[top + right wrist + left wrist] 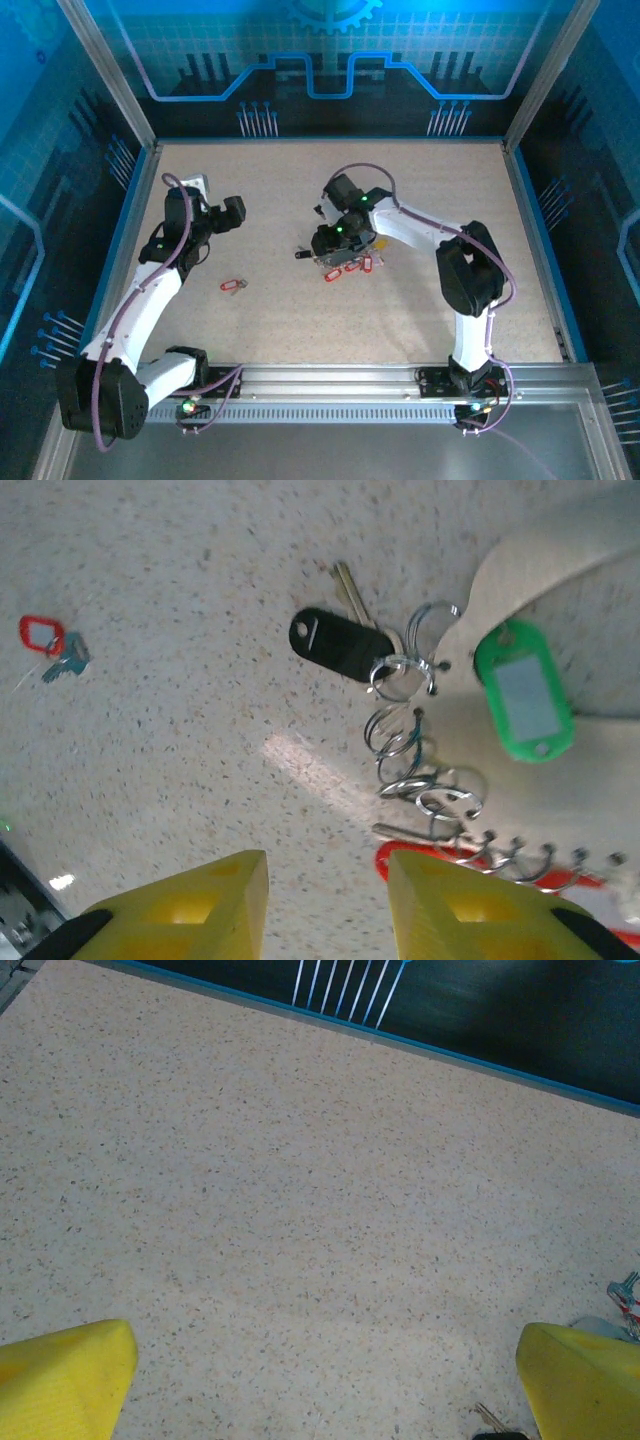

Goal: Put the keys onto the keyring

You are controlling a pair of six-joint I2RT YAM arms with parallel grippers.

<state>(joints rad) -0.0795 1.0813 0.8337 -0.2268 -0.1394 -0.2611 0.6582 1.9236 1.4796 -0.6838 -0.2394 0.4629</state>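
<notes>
The table [300,330] bears the keyring [402,670], silver rings on a pale band. The left gripper [325,1335], well left of the keyring, gapes wide and empty. The right gripper [325,865], just beside the keyring, is slightly parted, gripping nothing. A black-tagged key [335,645] touches the keyring. A red-tagged key [45,640] lies well apart, left.

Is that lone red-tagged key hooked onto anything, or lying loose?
Loose. The red-tagged key lies alone on the table, well apart from the bunch of rings and tags near the right gripper.
</notes>
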